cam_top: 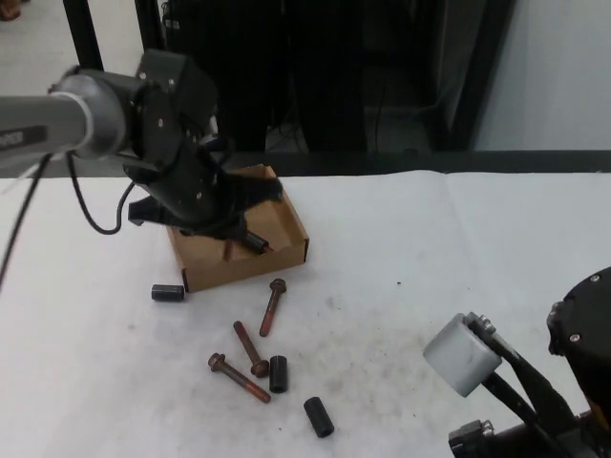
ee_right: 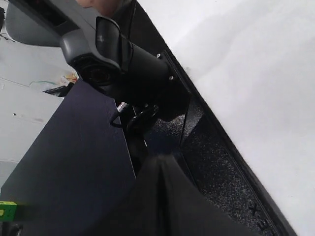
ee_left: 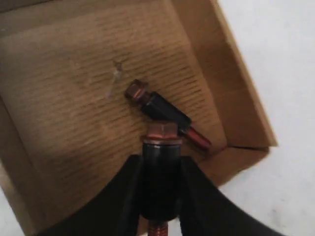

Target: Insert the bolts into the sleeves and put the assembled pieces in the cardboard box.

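Your left claw (ee_left: 161, 169) is clamping a sleeved bolt (ee_left: 162, 133), holding it over the cardboard box (ee_left: 236, 98), where another assembled piece (ee_left: 165, 113) is lying, seemingly near one wall.

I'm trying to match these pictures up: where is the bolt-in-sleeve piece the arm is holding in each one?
High view: held piece over the cardboard box, upper left.
Left wrist view: clamped in the left gripper, above the box floor.
Right wrist view: not in it.
Shared landmark: the cardboard box, high and left wrist views.
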